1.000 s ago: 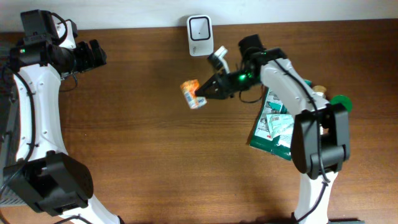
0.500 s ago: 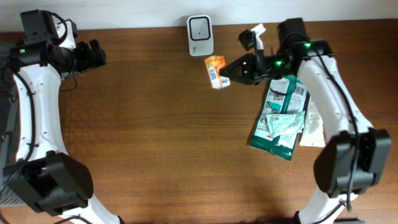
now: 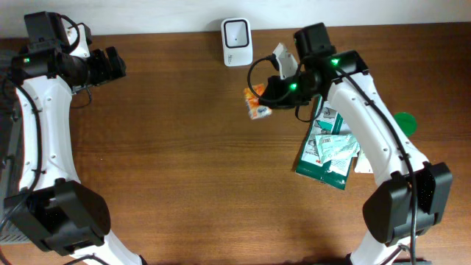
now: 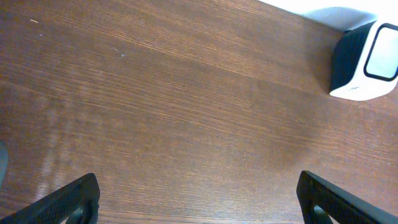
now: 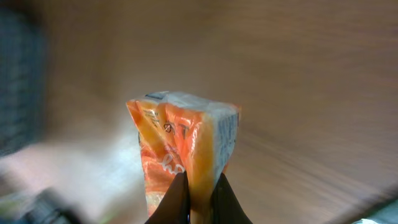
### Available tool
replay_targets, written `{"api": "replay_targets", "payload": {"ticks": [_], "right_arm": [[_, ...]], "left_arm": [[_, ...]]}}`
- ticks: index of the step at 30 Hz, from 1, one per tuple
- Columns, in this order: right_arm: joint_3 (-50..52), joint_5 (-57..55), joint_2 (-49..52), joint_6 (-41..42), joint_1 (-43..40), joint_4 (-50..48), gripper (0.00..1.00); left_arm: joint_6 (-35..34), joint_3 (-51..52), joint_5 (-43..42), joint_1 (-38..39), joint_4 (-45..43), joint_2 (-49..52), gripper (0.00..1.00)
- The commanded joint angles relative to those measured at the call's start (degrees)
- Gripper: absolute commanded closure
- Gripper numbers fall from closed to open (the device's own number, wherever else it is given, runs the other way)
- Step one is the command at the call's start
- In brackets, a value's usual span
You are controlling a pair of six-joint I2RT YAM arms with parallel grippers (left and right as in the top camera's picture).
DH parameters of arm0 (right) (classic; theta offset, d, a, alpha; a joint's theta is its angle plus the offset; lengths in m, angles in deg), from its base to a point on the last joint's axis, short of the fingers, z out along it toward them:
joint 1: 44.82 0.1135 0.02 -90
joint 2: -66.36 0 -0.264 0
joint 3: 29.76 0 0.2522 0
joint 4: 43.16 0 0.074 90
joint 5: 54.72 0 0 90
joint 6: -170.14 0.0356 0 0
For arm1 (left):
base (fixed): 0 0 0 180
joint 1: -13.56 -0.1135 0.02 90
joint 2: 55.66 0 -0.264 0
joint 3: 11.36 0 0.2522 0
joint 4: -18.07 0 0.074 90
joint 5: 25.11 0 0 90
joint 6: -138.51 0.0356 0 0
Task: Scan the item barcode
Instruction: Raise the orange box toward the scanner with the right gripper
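A small orange and white packet (image 3: 256,102) hangs above the table just below and right of the white barcode scanner (image 3: 236,32) at the back edge. My right gripper (image 3: 266,94) is shut on the packet's right side. In the right wrist view the packet (image 5: 180,140) fills the centre, its folded edge pinched between my two dark fingertips (image 5: 179,198), and the background is blurred. My left gripper (image 3: 114,62) stays far left, open with nothing between its fingers (image 4: 68,199). The scanner (image 4: 365,61) shows in the left wrist view's top right corner.
A pile of green and white sachets (image 3: 330,143) lies on the table right of centre, under my right arm. A green round object (image 3: 403,121) sits at the right edge. The wooden table (image 3: 176,162) stretches between the arms.
My right gripper carried the packet from the middle of the table up close to the scanner, then back down a little and turned it. The left arm has not moved.
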Motion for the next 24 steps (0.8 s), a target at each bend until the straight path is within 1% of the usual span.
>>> {"api": "replay_targets", "payload": {"ticks": [1,4,6,9,11,15,16,19,21,24], "right_arm": [[-10.1,-20.9,1.6,1.2,1.7,0.3,0.96],[-15.7,-33.4,4.8,-1.3,3.5,-2.3,0.96],[-16.3,-42.2,7.2,-5.9,5.0,-9.0,0.96],[-16.3,-52.0,11.5,-13.7,7.0,-19.6,0.96],[-16.3,-56.5,15.5,-21.4,8.0,-28.9,0.96],[-16.3,-56.9,20.4,-28.7,8.0,-39.8,0.96],[-16.3,-57.0,22.4,-32.0,8.0,-44.0,0.96],[-16.3,-56.5,25.3,-39.3,8.0,-50.3,0.96],[-16.3,-53.8,27.1,-44.4,8.0,-52.6,0.96],[-16.3,-49.1,29.3,-53.3,8.4,-53.3,0.96]], "left_arm": [[-0.3,0.2,-0.2,0.0,-0.1,0.4,0.01],[-0.3,0.2,-0.2,0.0,-0.1,0.4,0.01],[-0.3,0.2,-0.2,0.0,-0.1,0.4,0.01],[-0.3,0.2,-0.2,0.0,-0.1,0.4,0.01],[-0.3,0.2,-0.2,0.0,-0.1,0.4,0.01],[-0.3,0.2,-0.2,0.0,-0.1,0.4,0.01],[-0.3,0.2,-0.2,0.0,-0.1,0.4,0.01],[-0.3,0.2,-0.2,0.0,-0.1,0.4,0.01],[-0.3,0.2,-0.2,0.0,-0.1,0.4,0.01],[-0.3,0.2,-0.2,0.0,-0.1,0.4,0.01]]}}
